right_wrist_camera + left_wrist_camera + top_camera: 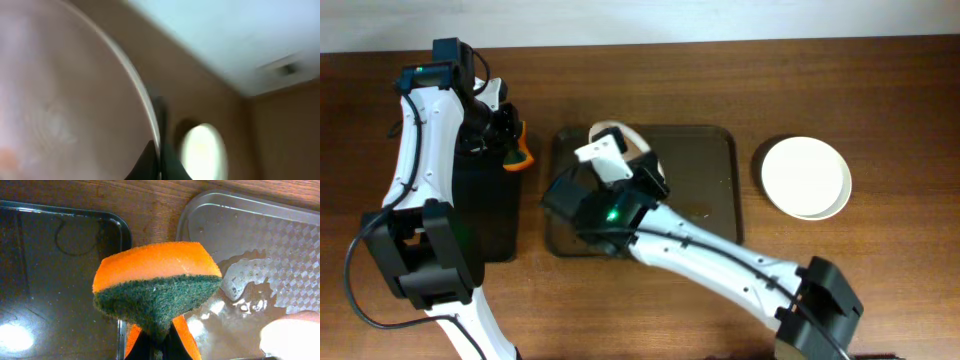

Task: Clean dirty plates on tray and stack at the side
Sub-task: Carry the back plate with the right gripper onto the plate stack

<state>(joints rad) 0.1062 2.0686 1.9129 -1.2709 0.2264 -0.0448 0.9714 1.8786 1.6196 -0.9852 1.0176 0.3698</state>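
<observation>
My right gripper (625, 160) is shut on the rim of a white plate (610, 128) and holds it tilted over the left part of the brownish tray (705, 160). In the blurred right wrist view the plate (65, 100) fills the left side, with the jaws (159, 162) pinched on its edge and a faint orange mark at its lower left. My left gripper (157, 342) is shut on an orange sponge with a green scouring face (157, 287), just left of the tray (260, 240). Clean white plates (807, 177) sit stacked to the right of the tray.
A black tray (490, 225) lies under my left arm and shows in the left wrist view (55, 280). The brownish tray is wet with streaks (240, 280). The held plate's edge shows at the lower right of that view (292, 337). The stack shows far off (202, 152) in the right wrist view.
</observation>
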